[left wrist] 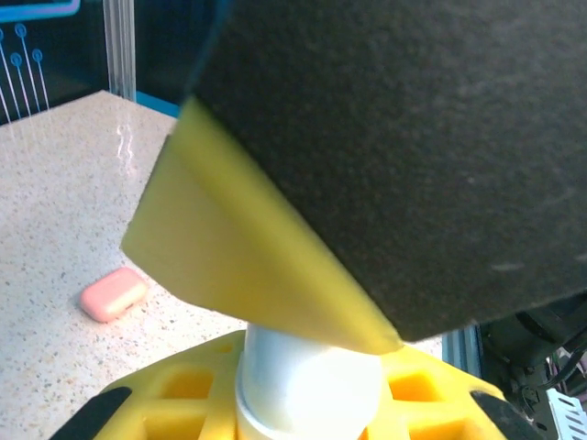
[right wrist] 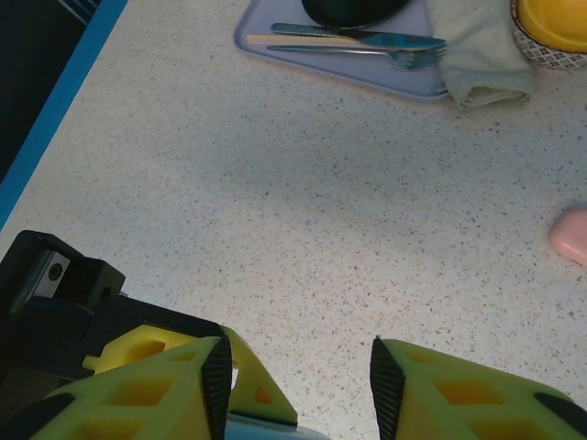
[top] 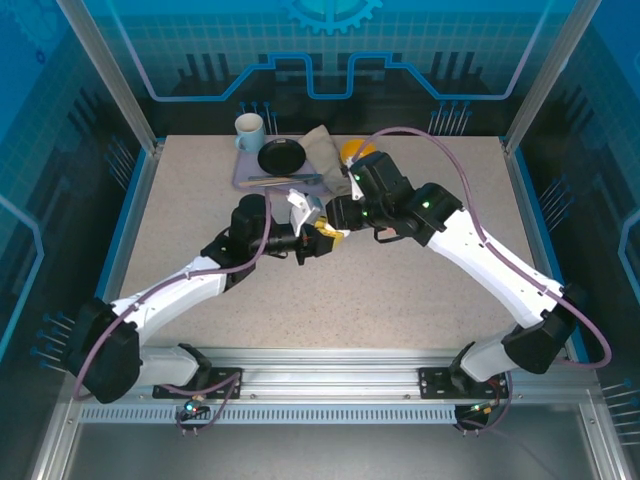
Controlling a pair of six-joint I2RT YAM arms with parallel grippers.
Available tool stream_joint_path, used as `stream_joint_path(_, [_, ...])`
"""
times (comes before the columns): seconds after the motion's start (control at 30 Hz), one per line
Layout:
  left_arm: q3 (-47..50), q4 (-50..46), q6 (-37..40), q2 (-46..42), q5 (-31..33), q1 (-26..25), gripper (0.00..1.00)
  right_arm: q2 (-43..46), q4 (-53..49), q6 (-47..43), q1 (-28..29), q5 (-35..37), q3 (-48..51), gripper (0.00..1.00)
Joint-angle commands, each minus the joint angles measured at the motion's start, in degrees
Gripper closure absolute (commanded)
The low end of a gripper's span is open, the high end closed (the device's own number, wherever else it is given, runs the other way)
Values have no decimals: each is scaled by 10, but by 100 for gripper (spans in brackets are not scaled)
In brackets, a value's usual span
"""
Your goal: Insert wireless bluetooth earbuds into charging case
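At table centre, item one: left gripper (left wrist: 307, 417), clenched on the white charging case (left wrist: 310, 371), which is gripped between yellow fingers (left wrist: 183, 403) at 6 o'clock of the left wrist view. Whether earbuds are seated in it cannot be told.

Item two: right gripper (right wrist: 298, 371), fingers held apart, with bare table (right wrist: 303, 229) seen between the pads (right wrist: 218, 376); nothing is grasped. Its black body and one yellow finger are set close above the white charging case.

Item three: pink charging case (left wrist: 113, 293), closed, laid flat on the table at 3 o'clock of the white charging case, well apart from it.

Item four: lilac tray (top: 243, 180) at 12 o'clock of both grippers, loaded with mug (top: 249, 130), black dish (top: 281, 156) and cutlery (right wrist: 367, 41). Grey cloth (top: 322, 150) and yellow bowl (top: 352, 150) are placed at its 3 o'clock side.
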State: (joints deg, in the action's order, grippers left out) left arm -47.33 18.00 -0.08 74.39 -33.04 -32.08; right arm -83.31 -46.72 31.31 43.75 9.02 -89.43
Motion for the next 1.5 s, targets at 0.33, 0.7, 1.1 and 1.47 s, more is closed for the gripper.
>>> stream_joint_path(0.33, [-74, -40, -168, 162, 102, 13, 100, 114, 42, 153, -187, -45, 220, 31])
stream_joint_path(0.7, [-305, -325, -299, 401, 75, 28, 92, 116, 55, 143, -220, -3, 302, 28])
stream_joint_path(1.1, [-345, -473, -314, 456, 102, 69, 42, 127, 45, 134, -241, 6, 301, 22])
stream_joint_path(1.47, [-303, -566, -252, 252, 238, 146, 1, 162, 2, 85, -292, 78, 264, 0])
